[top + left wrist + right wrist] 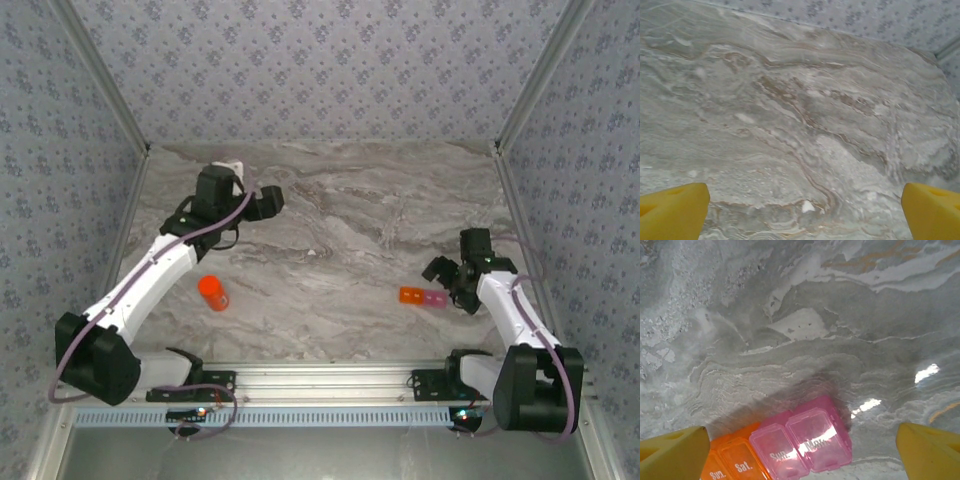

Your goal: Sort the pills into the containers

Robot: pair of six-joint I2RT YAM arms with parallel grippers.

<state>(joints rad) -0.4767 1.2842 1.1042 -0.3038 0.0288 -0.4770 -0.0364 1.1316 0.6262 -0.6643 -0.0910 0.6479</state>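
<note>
The pill box point(423, 297) lies flat on the marble worktop point(350, 200), on my right-hand side and toward the near edge. It is translucent, with an orange half and a pink half joined in one row. From the right wrist camera the pill box point(790, 445) sits low in the frame with its lids down. The orange lids read "Sun." and "Sat."; the pink ones read "Sun." and "Mon."

My right fingers point(450, 283) are spread wide and grasp nothing. From above they stand just beside the pink end of the box. In the wrist view the yellow tips of my right fingers point(672, 452) show at the two lower corners, with the box between them. The orange end runs behind the tip on the left of that picture; I cannot tell whether it touches.

My left fingers point(262, 200) are out over the far left part of the worktop, well apart from the box, released and empty. Their yellow tips point(675, 210) sit at the lower corners of the left wrist view. Between them a small white speck point(807, 206) rests on the marble; I cannot tell if it is a pill or a fleck in the stone.

An orange bottle point(212, 292) lies on the near left of the worktop beside my left arm, well apart from the pill box.
</note>
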